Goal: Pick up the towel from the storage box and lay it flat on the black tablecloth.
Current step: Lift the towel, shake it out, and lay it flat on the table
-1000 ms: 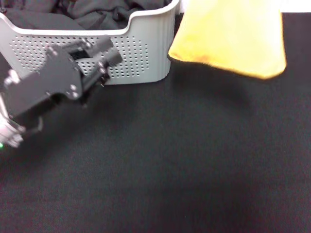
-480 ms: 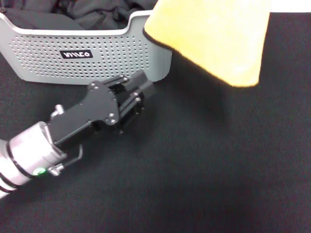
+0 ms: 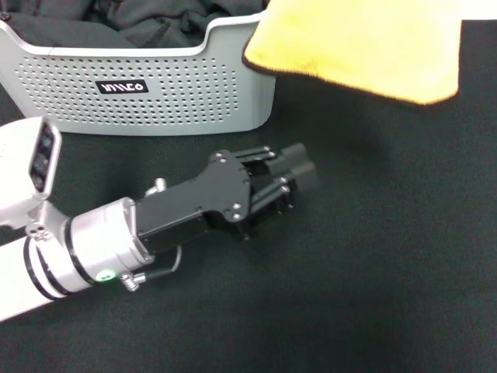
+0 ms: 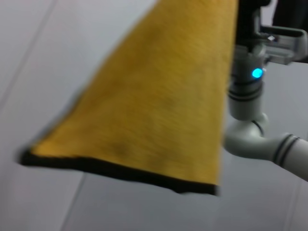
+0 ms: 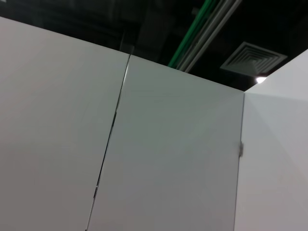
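Two arms share this: the left gripper (image 3: pixel 299 172), apparently partly open and empty, reaches low over the black tablecloth (image 3: pixel 373 264) toward the towel (image 3: pixel 365 47) hanging beside the storage box (image 3: pixel 155 101), whose loose swinging corner could evade it.

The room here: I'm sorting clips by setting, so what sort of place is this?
Probably an indoor lab or test bay staged for laundry work: white partition panels, an exposed dark ceiling with a vent, and a storage box on a black tablecloth.
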